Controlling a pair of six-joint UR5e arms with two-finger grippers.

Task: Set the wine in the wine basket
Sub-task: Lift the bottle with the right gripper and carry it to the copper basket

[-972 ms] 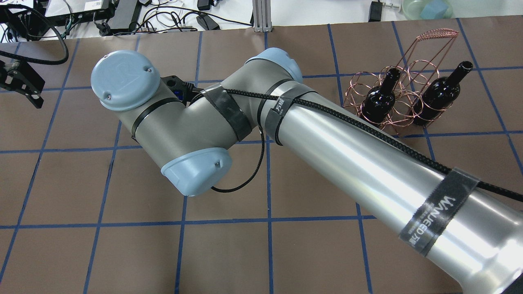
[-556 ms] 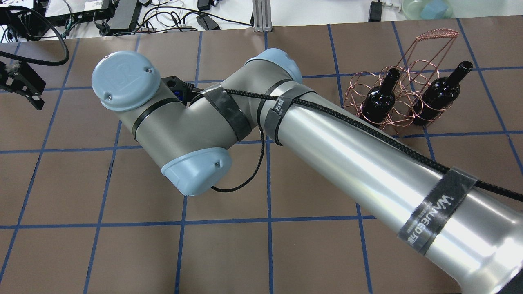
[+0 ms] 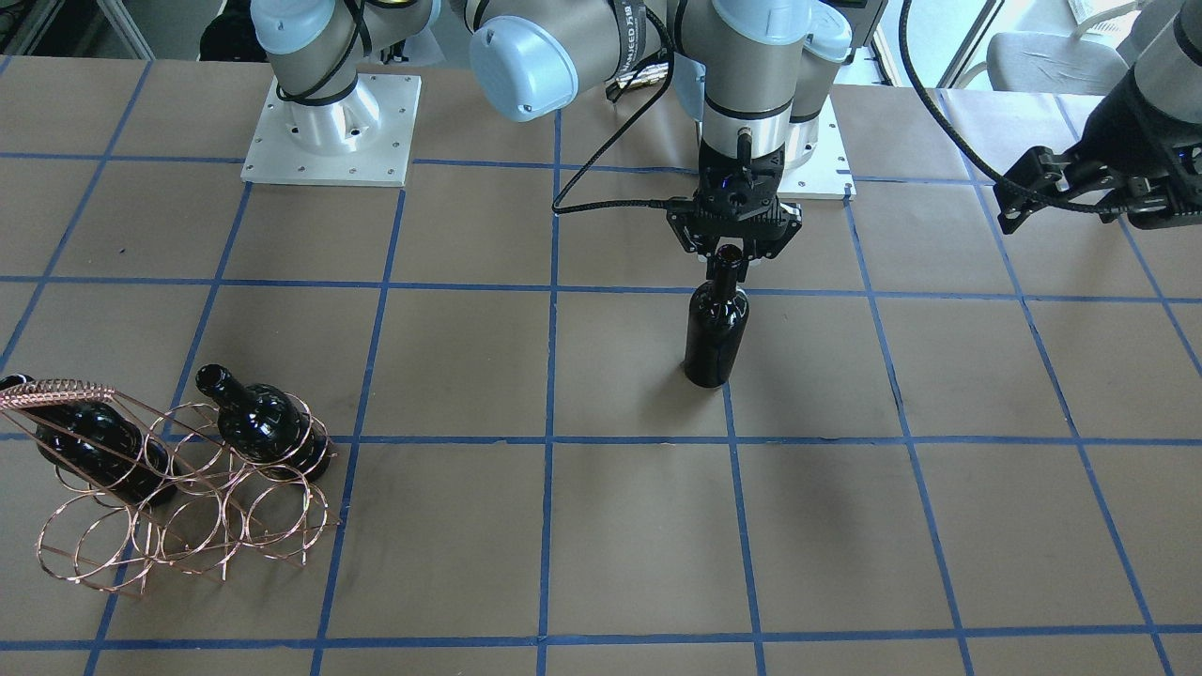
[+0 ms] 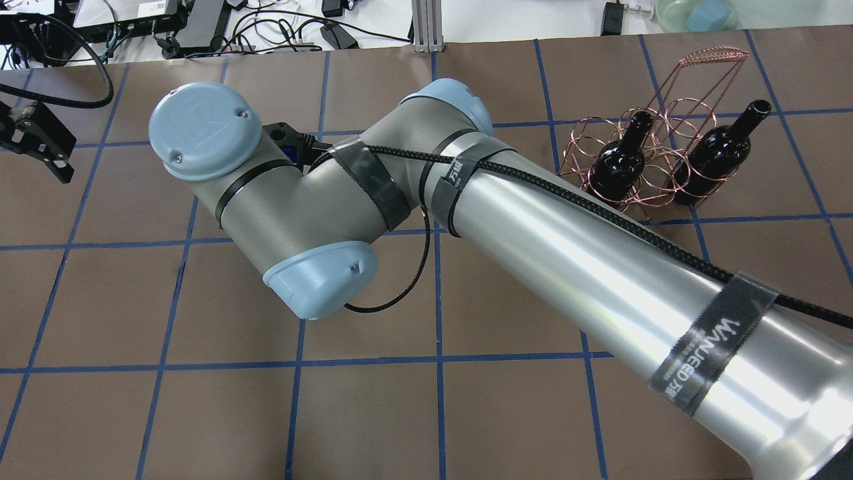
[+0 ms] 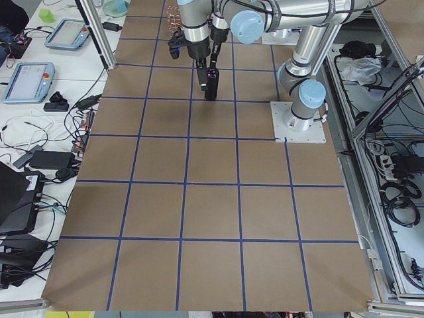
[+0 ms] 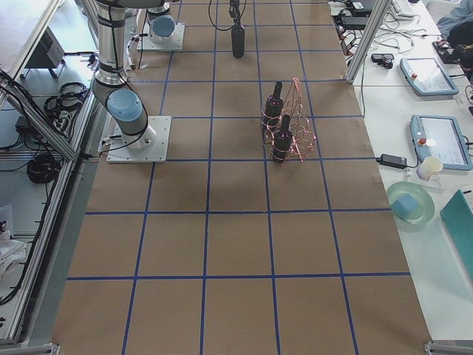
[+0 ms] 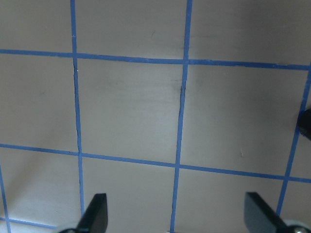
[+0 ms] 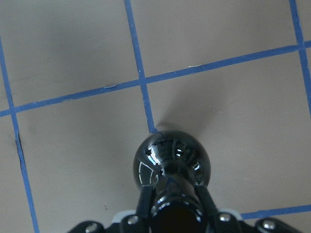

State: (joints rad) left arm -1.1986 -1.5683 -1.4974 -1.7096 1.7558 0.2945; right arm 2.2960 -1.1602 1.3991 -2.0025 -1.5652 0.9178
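Shifted since a second ago: only the left gripper, by a trifle at the overhead view's left edge. The right arm, the rack and its contents lie as before.

Item 1, wine: one bottle, glossy near-black, unlabelled. It stands upright on the table, on a blue tape line, left of centre and near the robot, well apart from the rack.

Item 2, right gripper: one, pointing straight down over the wine, its fingers clamped on either side of the neck.

Item 3, wine basket: one copper wire rack of ring loops, at the far right of the table, with its coil-wrapped handle uppermost.

Item 4, look-alike bottles: two, both seated in rings on the rack's robot-facing side. These are the first stowed bottle and the second stowed bottle, which are set apart from each other.

Item 5, left gripper: one, held above bare table at the far left, its fingertips wide apart and holding nothing.

Totals: three bottles, one rack, two grippers.
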